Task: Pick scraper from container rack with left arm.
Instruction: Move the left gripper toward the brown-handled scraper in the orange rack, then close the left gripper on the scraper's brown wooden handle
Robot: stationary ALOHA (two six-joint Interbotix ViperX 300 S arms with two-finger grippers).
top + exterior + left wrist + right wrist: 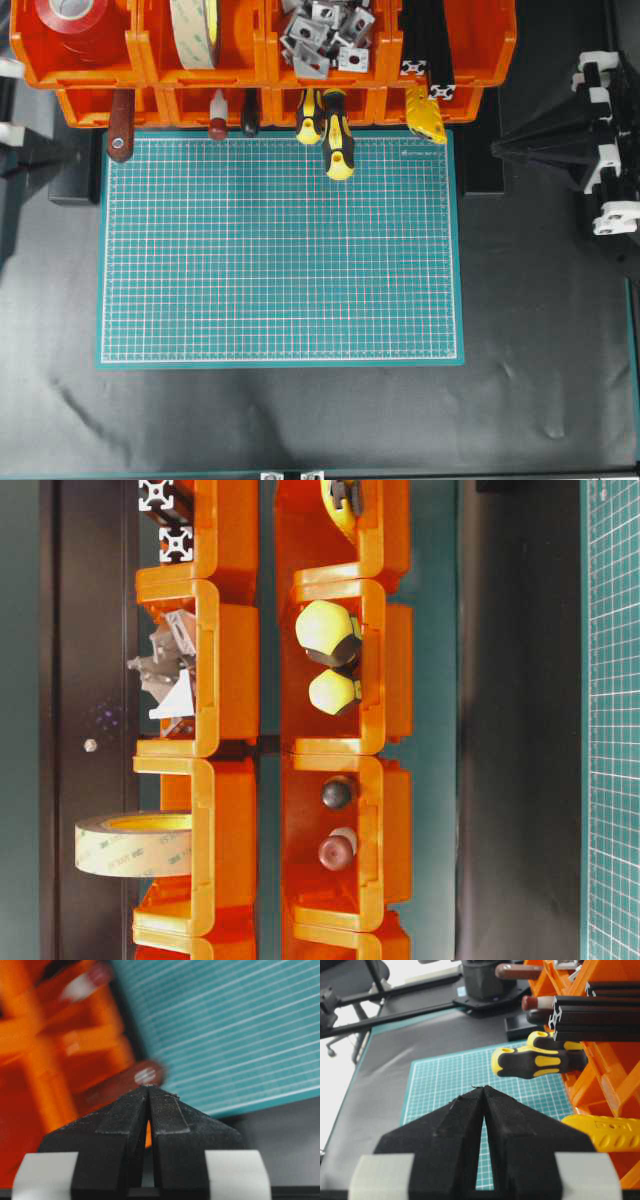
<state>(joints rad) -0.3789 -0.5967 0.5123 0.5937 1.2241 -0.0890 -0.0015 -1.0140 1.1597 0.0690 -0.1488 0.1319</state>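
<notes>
So the scraper (pixel 120 128) is sitting in the leftmost lower bin of the orange container rack (pixel 260 70), upper left of the overhead view, its wooden handle poking out over the edge of the green cutting mat (pixel 280 250). The left gripper (pixel 148 1089) has its jaws pressed together, empty, tips aimed at the blurry handle end. The right gripper (pixel 484 1088) is closed too, holding nothing, well to the right of the yellow-and-black screwdrivers (pixel 540 1062).
</notes>
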